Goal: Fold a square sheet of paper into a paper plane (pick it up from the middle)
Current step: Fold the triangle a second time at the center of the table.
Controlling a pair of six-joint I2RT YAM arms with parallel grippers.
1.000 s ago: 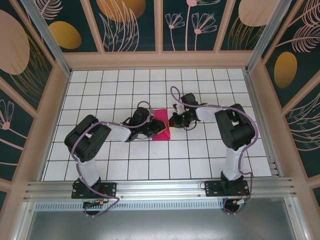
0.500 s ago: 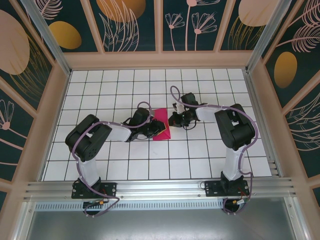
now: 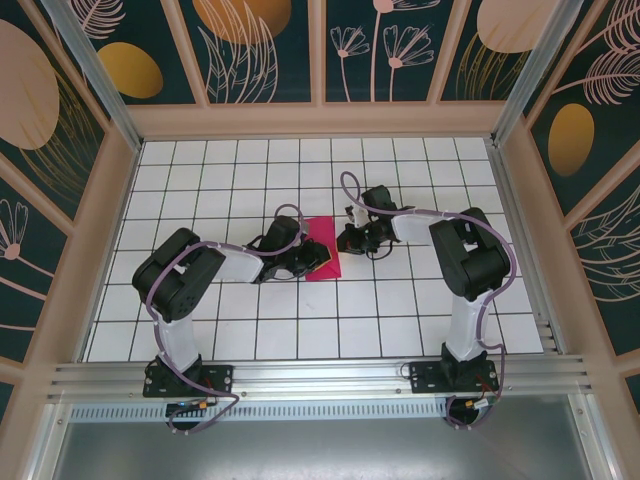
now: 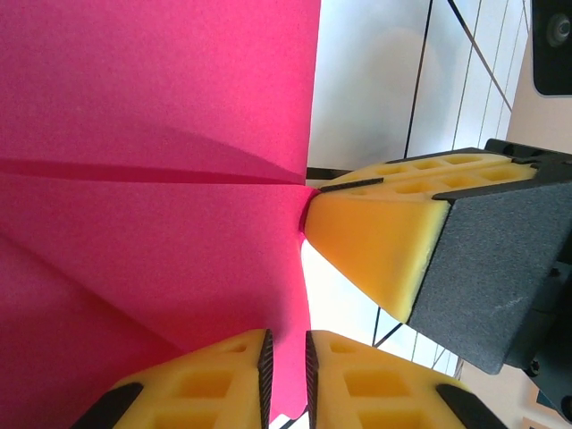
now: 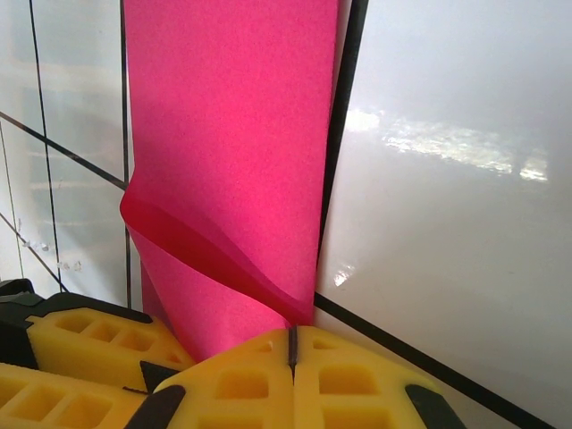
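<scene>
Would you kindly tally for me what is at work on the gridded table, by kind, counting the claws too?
Pink paper sheet: 1
Claws: 2 (left claw, right claw)
Total: 3

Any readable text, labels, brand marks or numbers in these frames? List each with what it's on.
None readable: no words, numbers or logos on the square sheet of paper, the gridded table or the wall panels, which carry only leaf and flower patterns.

Magenta-pink paper point(image 3: 322, 250); white table point(image 3: 400, 300) gridded with black lines; yellow pads point(image 4: 384, 232) backed in black; teal walls point(image 3: 440, 50) with peach flowers.
</scene>
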